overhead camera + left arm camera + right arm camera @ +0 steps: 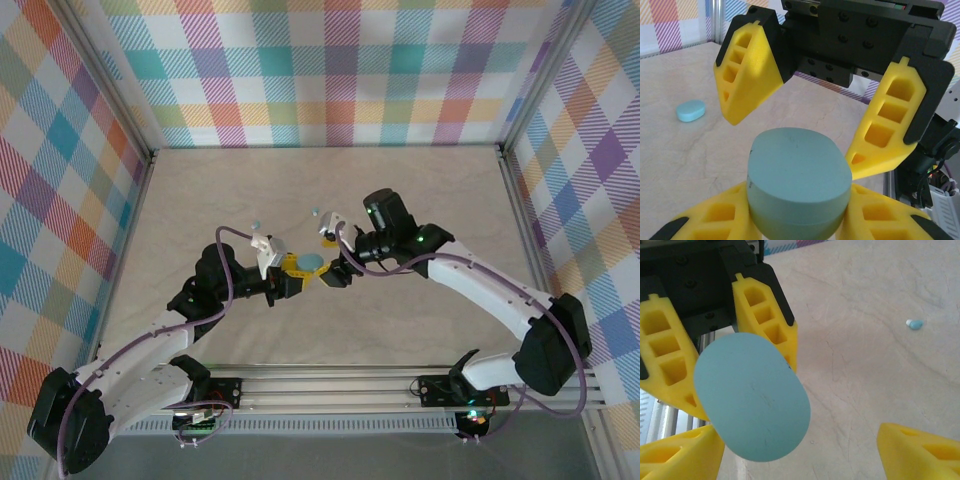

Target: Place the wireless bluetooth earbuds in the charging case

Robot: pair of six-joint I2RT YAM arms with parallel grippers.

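Wireless bluetooth earbuds (257,222): two tiny pale bits lie loose on the table (430,200), near each other, just beyond both grippers on the far side. The left gripper (300,270) is clamped on the pale blue charging case (311,262); the right gripper (332,272) faces it, fingers spread wide apart

The case (311,263) is pale blue. The left gripper (298,268) and right gripper (335,272) have yellow fingers (747,85) with black backs. The earbud (914,324) is pale blue with a white tip. The table (420,200) is cream with faint swirls. The walls (330,70) have pink, blue, green, orange and purple checks. The cables (231,229) are purple.
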